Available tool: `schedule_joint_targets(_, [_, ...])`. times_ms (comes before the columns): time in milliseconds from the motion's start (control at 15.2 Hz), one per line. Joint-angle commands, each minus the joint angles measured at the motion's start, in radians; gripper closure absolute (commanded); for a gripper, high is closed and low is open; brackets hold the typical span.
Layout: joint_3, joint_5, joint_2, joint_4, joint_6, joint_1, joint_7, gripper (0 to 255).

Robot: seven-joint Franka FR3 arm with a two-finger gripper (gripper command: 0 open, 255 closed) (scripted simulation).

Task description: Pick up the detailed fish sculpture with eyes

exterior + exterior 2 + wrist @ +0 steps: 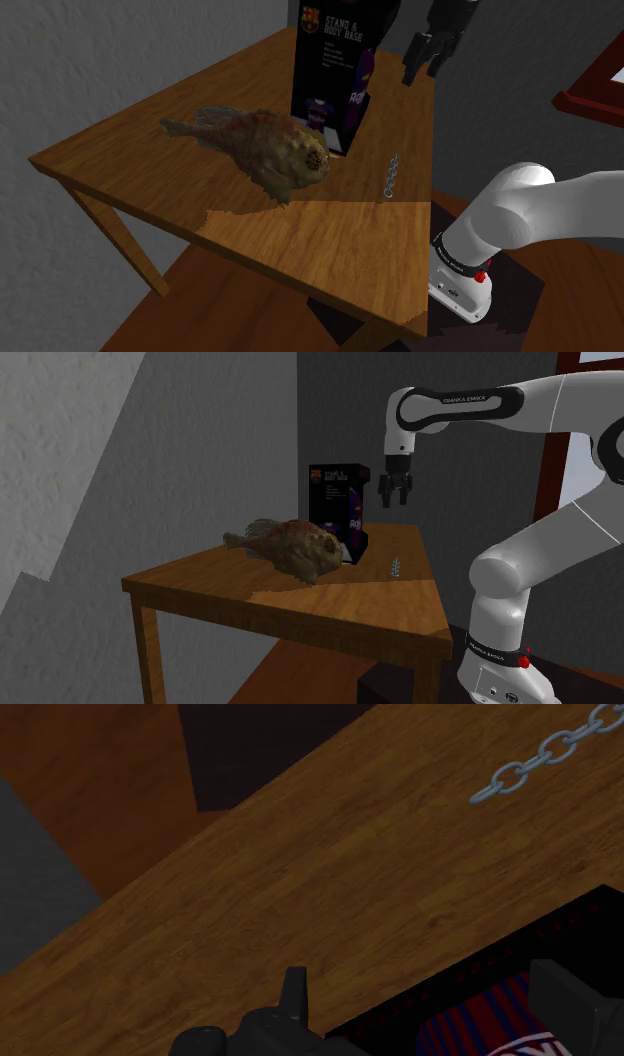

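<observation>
The fish sculpture (270,150) (295,545) is mottled brown and knobbly, with a round eye and a tail pointing toward the shoulder view's left. It lies on its belly in the middle of the wooden table (120,150) (200,582). My gripper (421,76) (393,503) (428,984) hangs open in the air beside the black box's upper corner. It is well above the tabletop, off to the shoulder view's right of the fish, and holds nothing. In the wrist view its fingers (293,992) stand apart over the table and the box top.
A tall black printed box (335,70) (337,502) (520,1004) stands just behind the fish. A short metal chain (390,177) (394,567) (545,754) lies near the table edge facing the stand. A red-framed object (595,95) sits at the shoulder view's upper right.
</observation>
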Motion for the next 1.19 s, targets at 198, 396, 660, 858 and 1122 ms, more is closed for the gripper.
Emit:
schedule_joint_targets(198, [0.045, 0.020, 0.061, 0.031, 0.047, 0.032, 0.005, 0])
schedule_joint_targets(396, [0.090, 0.035, 0.124, 0.068, 0.091, 0.061, 0.009, 0])
schedule_joint_targets(660, [0.150, 0.045, 0.211, 0.126, 0.143, 0.097, 0.016, 0])
schedule_joint_targets(858, [0.193, 0.043, 0.278, 0.176, 0.178, 0.125, 0.024, 0])
schedule_joint_targets(1122, [0.257, 0.033, 0.369, 0.250, 0.216, 0.152, 0.034, 0])
